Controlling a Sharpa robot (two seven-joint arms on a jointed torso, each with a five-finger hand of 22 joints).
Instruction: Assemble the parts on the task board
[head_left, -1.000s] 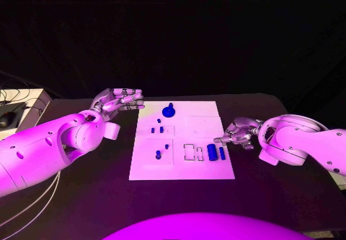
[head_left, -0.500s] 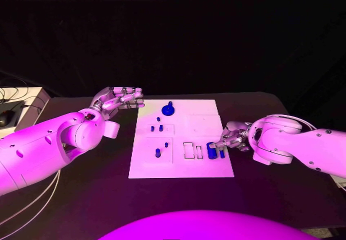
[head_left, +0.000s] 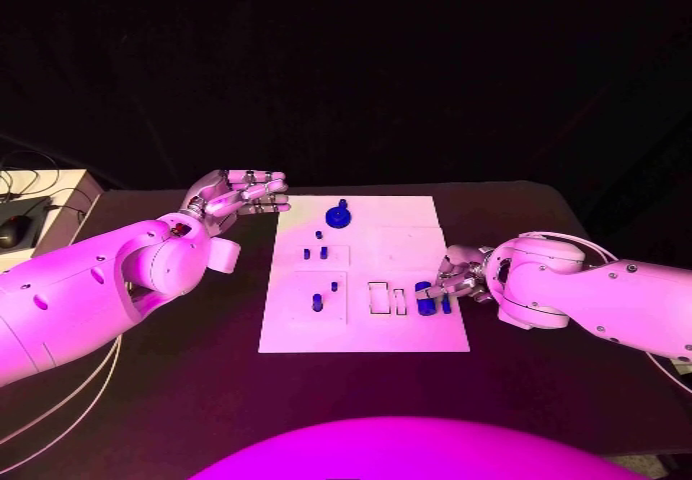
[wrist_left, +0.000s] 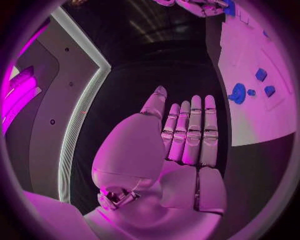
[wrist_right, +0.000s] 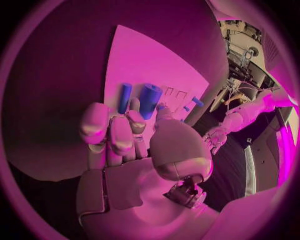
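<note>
Right silver hand (head_left: 459, 277) reached the thick blue cylinder (head_left: 426, 299) on the white task board (head_left: 389, 335), fingers curled, grip uncertain; left hand (head_left: 238, 196) hovered beside the board, empty; next, likely a firm pinch.

Bare black tabletop (head_left: 173, 380) open on both sides of white rectangular task board (head_left: 361, 335) and along its near edge. Near strip of board bare. Far end obstructed by round blue knobbed part (head_left: 339, 216); small blue upright pegs (head_left: 320, 256) clustered across left half. Right edge crowded: thick blue cylinder (head_left: 426, 300) and thin blue rod (head_left: 446, 304) lying side by side, silver right hand (head_left: 459, 275) directly beside them. Silver left hand (head_left: 238, 197) hovering just off board's far left corner, fingers together, nothing held.
</note>
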